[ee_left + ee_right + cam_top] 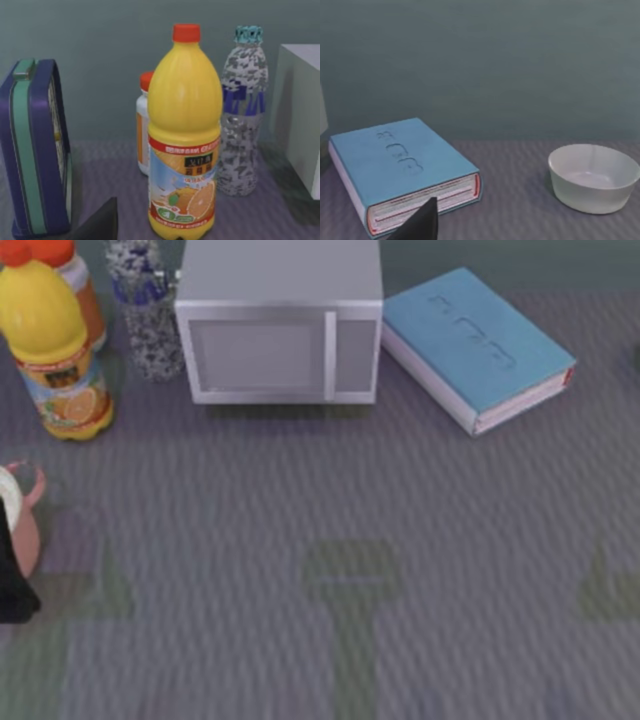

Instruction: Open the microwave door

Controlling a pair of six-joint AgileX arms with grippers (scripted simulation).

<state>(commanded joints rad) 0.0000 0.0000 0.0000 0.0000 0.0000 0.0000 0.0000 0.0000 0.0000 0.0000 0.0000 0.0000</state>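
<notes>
Neither gripper showed in the top view. Each wrist view caught only a dark fingertip at its lower edge: the left gripper [100, 222] and the right gripper [420, 220]. Whether either was wide or narrow, I could not tell, and neither held anything that could be seen. Both arms looked parked near the front of the table, well apart from the work.

The left wrist camera faced an orange juice bottle [184, 135] with a smaller orange-capped bottle [143, 125] and a clear water bottle [242, 110] behind it, and a blue clock [35, 150] to one side. The right wrist camera faced a blue book [402, 170] and a white bowl [592, 177].

The microwave [280, 280] stood at the back of the table near the middle, its door [258, 352] shut flush, with the handle bar [330, 355] between the window and the control panel.

As I judged it, the task had not begun. The risks lay in the crowding: the juice bottle stood near the microwave on its left and the book just beside it on its right, so a wide approach could topple one or shove the other. A loose grip on the thin handle might slip, or pulling straight could drag the light microwave forward.
</notes>
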